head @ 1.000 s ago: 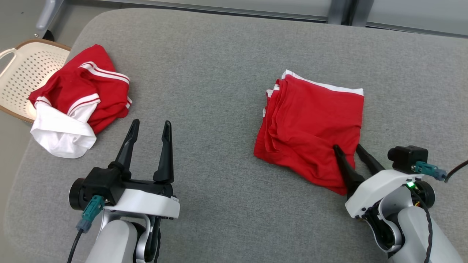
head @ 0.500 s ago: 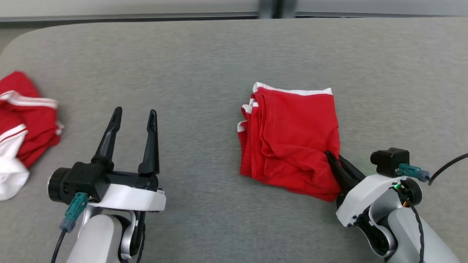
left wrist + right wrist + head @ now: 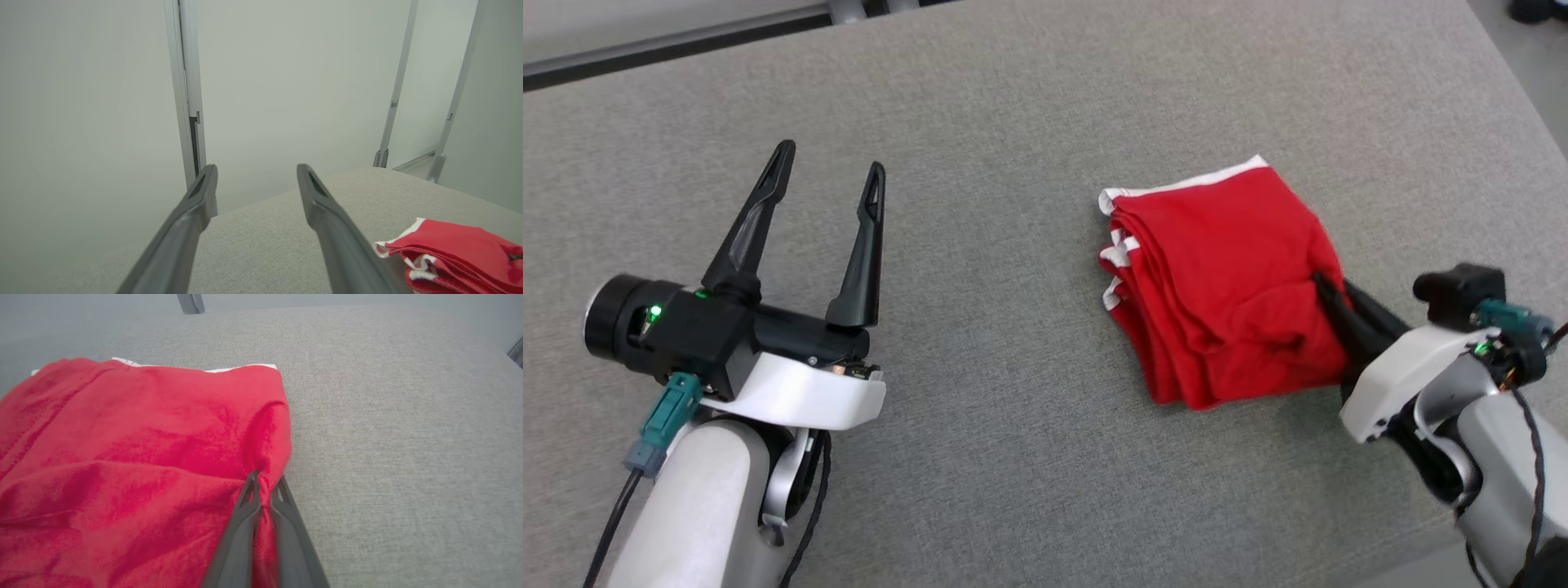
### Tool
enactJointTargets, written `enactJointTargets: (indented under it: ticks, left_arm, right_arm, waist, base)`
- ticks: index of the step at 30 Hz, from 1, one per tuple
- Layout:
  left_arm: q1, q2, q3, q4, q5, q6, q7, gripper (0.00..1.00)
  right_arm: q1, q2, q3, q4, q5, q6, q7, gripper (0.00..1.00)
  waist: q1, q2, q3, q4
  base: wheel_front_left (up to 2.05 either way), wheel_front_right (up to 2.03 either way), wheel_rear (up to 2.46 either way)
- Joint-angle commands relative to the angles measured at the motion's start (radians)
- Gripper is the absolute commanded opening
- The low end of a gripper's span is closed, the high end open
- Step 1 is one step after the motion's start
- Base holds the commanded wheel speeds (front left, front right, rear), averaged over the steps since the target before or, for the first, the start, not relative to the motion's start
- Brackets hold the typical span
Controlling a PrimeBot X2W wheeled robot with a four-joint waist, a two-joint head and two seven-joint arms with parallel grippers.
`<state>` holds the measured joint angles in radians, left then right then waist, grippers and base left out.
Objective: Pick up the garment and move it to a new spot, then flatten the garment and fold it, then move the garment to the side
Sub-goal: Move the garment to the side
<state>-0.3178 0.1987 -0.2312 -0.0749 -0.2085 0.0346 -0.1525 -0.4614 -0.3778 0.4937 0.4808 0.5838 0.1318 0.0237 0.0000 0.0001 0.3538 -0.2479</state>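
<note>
1. Head view, left side: my left gripper point(image 3: 831, 157) hovers above the desk point(image 3: 1013, 98), fingers spread wide, holding nothing.
2. Centre-right: the red garment point(image 3: 1225, 278) lies on the desk as a folded stack with white trim along its far edge. Flattening and folding look done to me.
3. Right: my right gripper point(image 3: 1327, 290) is pinched tight on a bunch of cloth at the garment's right edge.
4. What I judge is left: carrying it aside and letting go.

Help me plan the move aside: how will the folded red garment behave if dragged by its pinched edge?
Likely floppy: the garment puckers where the right gripper pinches it. Its loosely stacked layers may splay or unfold. The textured grey surface probably grips it.
</note>
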Motion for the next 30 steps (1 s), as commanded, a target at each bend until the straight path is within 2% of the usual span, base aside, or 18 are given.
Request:
enactJointTargets:
  ticks: [1,8,15,20,23,26,30]
  left_arm:
    - [-0.028,0.013,-0.003,-0.012,0.016,-0.009,0.009,1.00]
    - [-0.124,0.025,-0.034,-0.081,0.042,-0.026,0.052,1.00]
    - [-0.218,0.027,-0.074,-0.173,0.068,-0.050,0.088,1.00]
    - [-0.258,0.033,-0.094,-0.231,0.081,-0.061,0.114,1.00]
    - [-0.273,0.036,-0.100,-0.253,0.085,-0.065,0.124,1.00]
    - [-0.288,0.038,-0.103,-0.266,0.085,-0.066,0.129,1.00]
    - [-0.294,0.040,-0.107,-0.271,0.085,-0.066,0.131,1.00]
  right_arm:
    - [-0.047,-0.016,0.006,0.009,0.009,-0.002,-0.016,0.00]
    - [-0.249,-0.110,0.006,0.093,0.033,-0.002,-0.107,0.00]
    - [-0.426,-0.220,-0.076,0.274,0.066,-0.002,-0.192,0.00]
    - [-0.501,-0.273,-0.120,0.385,0.074,-0.002,-0.221,0.00]
    - [-0.530,-0.269,-0.109,0.439,0.077,-0.002,-0.188,0.00]
    - [-0.547,-0.249,-0.114,0.516,0.113,-0.002,-0.103,0.00]
    - [-0.570,-0.244,-0.114,0.574,0.116,-0.002,-0.098,0.00]
  waist:
    - [0.0000,-0.0001,0.071,-0.063]
    - [0.0000,-0.0001,0.172,-0.058]
    - [0.0000,-0.0001,0.285,-0.007]
    - [0.0000,-0.0001,0.340,0.012]
    - [0.0000,-0.0001,0.363,0.017]
    - [0.0000,-0.0001,0.377,0.018]
    - [0.0000,-0.0001,0.384,0.017]
  base:
    - [0.00,0.00,0.00]
    - [0.00,0.00,0.00]
    - [0.00,0.00,0.00]
    - [0.00,0.00,0.00]
    - [0.00,0.00,0.00]
    - [0.00,0.00,0.00]
    - [0.00,0.00,0.00]
